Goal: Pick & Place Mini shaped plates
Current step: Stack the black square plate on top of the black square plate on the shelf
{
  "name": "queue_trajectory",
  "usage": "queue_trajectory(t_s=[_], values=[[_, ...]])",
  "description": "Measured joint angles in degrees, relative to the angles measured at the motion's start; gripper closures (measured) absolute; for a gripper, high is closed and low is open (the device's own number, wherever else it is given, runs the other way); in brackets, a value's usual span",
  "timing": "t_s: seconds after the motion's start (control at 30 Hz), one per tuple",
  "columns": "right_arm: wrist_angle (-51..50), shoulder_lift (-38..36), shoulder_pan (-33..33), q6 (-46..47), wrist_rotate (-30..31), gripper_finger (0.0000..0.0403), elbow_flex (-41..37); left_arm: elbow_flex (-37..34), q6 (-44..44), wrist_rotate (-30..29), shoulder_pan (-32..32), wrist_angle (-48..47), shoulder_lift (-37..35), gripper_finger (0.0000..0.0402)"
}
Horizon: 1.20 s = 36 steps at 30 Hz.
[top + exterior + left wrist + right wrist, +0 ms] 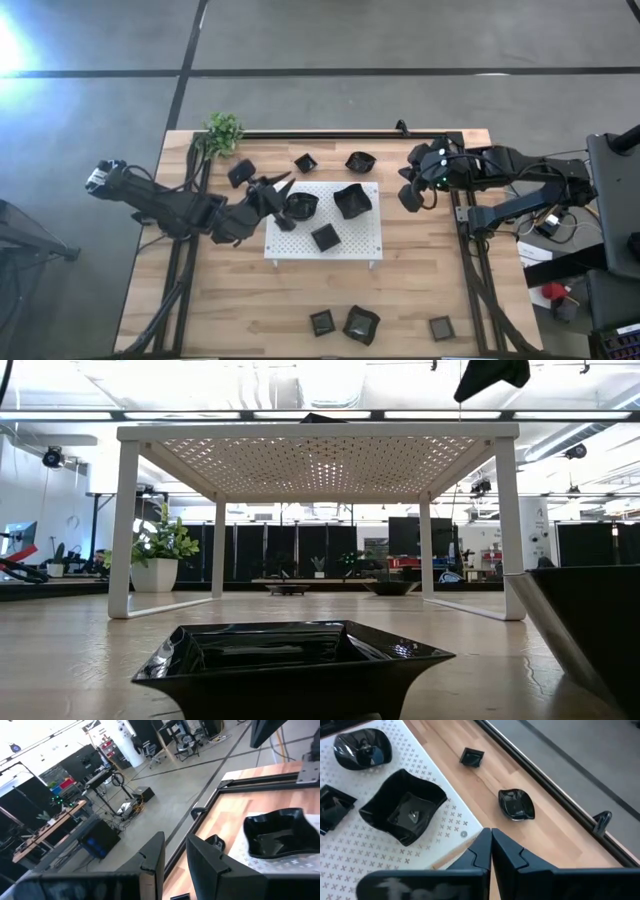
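Black mini shaped plates lie about a white perforated board. On the board rest a rounded plate, a wavy-edged plate and a small square plate. A small square plate and a rounded plate rest on the wood beyond the board's far edge. My left gripper hovers open at the board's far left corner, beside the rounded plate, with nothing between its fingers. My right gripper hangs shut and empty off the board's right edge; the right wrist view shows its fingers closed together.
A small green plant stands at the far left corner. Three more plates lie along the near edge. Black rails run along the table's sides. The board stands on legs.
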Motion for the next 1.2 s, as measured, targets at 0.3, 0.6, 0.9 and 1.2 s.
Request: queue_trajectory(t_s=[0.3, 0.6, 0.9, 1.2], values=[[-0.69, 0.0, -0.02, -0.03, 0.0, 0.0394, -0.05, 0.02, -4.02, 0.13, -1.23, -2.36, -0.2, 0.0323], [-0.87, 0.07, -0.02, 0.09, -0.12, 0.0394, -1.46, 0.02, -5.74, 11.62, -1.29, -6.51, -0.2, 0.0323], [-0.66, 0.07, 1.98, 0.17, -0.77, 0.0394, -1.84, 0.02, -0.34, 37.95, -2.15, -8.84, 0.22, 0.0323], [-0.35, 0.07, 3.03, -0.1, -0.63, 0.0394, -1.9, 0.02, 0.04, 39.42, -7.54, -12.24, 3.85, 0.0323]])
